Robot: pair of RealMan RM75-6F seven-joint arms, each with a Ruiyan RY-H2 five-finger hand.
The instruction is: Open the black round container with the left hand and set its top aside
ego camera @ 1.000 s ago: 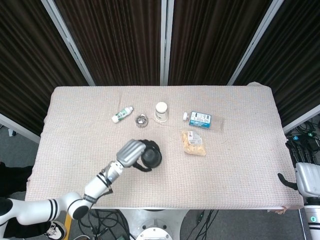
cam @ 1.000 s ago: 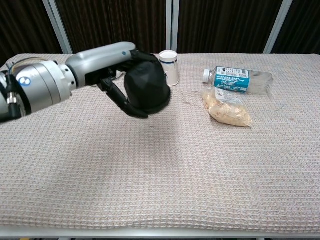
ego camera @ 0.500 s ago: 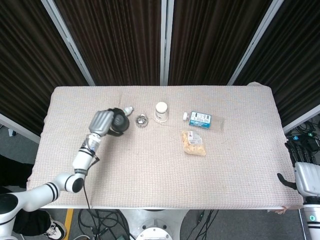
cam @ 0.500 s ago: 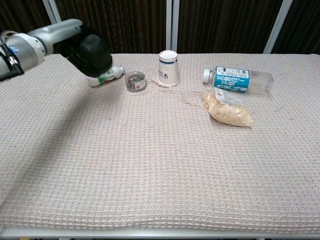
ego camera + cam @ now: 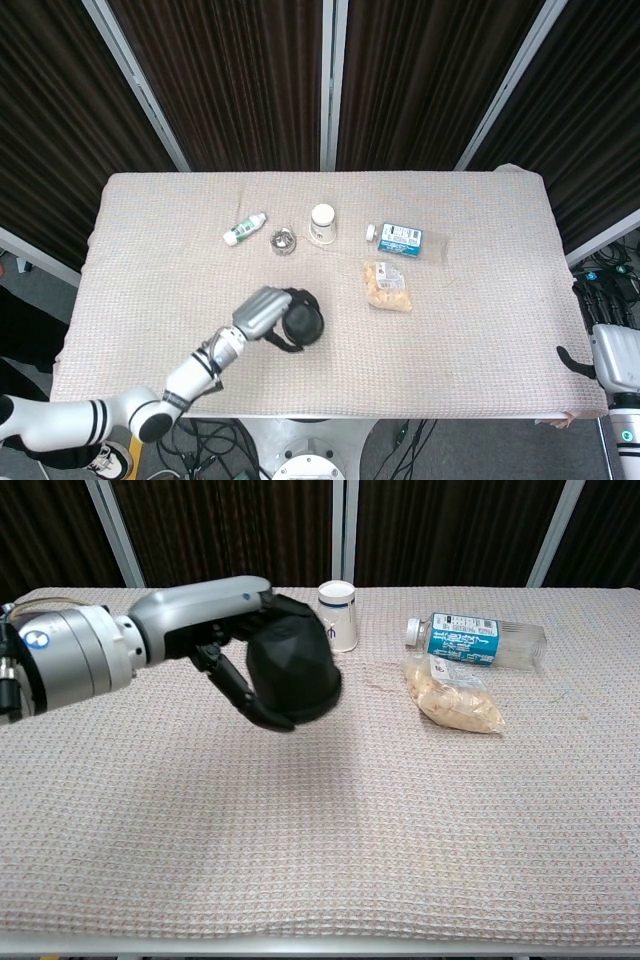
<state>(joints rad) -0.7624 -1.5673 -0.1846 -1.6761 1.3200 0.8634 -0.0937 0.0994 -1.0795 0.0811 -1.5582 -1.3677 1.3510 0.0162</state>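
My left hand (image 5: 262,313) grips a black round object (image 5: 303,320) from its left side, over the front middle of the table. I cannot tell whether this is the whole container or only its top. In the chest view the same left hand (image 5: 215,630) wraps dark fingers around the black object (image 5: 295,665), held just above the cloth. A small round silver tin (image 5: 283,240) stands at the back, open-looking from above. My right hand (image 5: 612,352) hangs off the table's right front corner, and its finger pose is unclear.
A white tube (image 5: 244,230), a white paper cup (image 5: 322,224), a lying plastic bottle with a blue label (image 5: 408,238) and a bag of snacks (image 5: 387,285) sit along the back half of the beige cloth-covered table (image 5: 480,340). Dark curtains stand behind.
Half a second ago my left hand held the black object at the back left by the white tube. It is now at the front middle, about where it was one second ago.
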